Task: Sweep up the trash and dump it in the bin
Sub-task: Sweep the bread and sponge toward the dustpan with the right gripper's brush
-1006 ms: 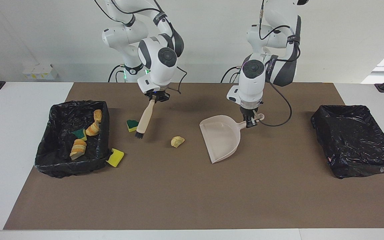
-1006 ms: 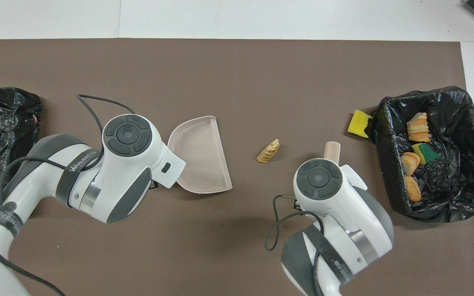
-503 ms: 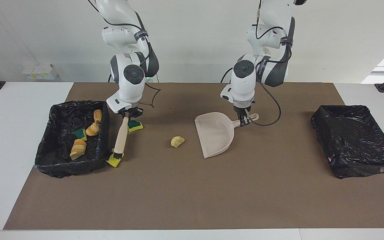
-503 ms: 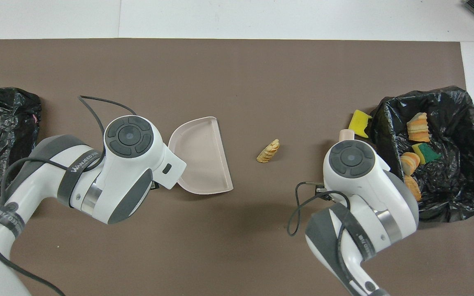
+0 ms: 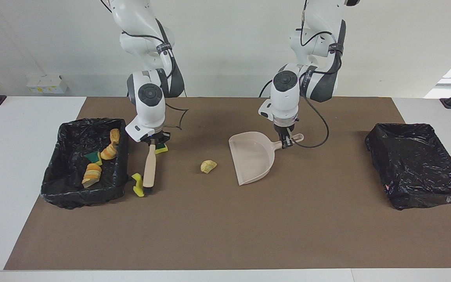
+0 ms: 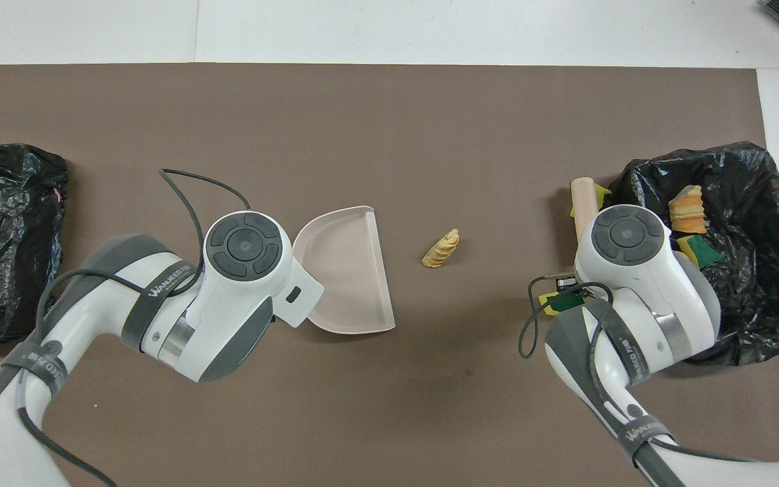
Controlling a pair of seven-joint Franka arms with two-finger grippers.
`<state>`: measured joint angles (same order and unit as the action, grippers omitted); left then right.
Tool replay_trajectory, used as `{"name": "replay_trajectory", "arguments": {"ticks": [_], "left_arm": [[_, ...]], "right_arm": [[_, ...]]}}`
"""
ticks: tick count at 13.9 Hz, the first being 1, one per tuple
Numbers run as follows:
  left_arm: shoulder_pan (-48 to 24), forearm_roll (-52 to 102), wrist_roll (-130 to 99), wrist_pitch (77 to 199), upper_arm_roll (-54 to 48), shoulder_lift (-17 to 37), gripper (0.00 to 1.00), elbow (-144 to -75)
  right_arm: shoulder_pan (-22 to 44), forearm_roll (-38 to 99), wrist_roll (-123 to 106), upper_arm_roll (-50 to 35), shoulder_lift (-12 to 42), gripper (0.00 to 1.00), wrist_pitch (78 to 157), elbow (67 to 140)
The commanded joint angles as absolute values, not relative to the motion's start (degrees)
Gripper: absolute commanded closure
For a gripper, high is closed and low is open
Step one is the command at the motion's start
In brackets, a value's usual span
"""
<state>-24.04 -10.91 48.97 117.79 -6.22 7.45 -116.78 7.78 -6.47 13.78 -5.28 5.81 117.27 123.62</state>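
Black-lined bin [image 5: 84,162] at the right arm's end of the table: orange-and-beige scraps [image 5: 92,174] plus a green-backed sponge piece [image 5: 93,157] inside. Second lined bin [image 5: 417,164] at the left arm's end: contents not discernible. Seen facing: right gripper [image 5: 152,141] clamped on brush [image 5: 149,168], bristles touching a yellow sponge piece [image 5: 137,186] just beside the first bin; left gripper [image 5: 286,143] clamped on dustpan [image 5: 253,156] handle. Overhead, grips hidden under wrists. Pale chunk [image 5: 208,166] between brush and dustpan. Another sponge piece [image 5: 161,148] by the right gripper.

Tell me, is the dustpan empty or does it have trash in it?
Empty: the dustpan shows only its bare pale inside, and the beige chunk lies on the mat beside it.
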Motion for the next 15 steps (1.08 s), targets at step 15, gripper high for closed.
{"name": "replay_trajectory", "arguments": {"ticks": [15], "left_arm": [[-24.35, -11.95, 47.46, 119.97, -5.63, 5.89, 1.00, -119.18]], "right_arm": [[9.05, 1.25, 10.35, -4.75, -0.43, 1.00, 90.61, 115.91]]}}
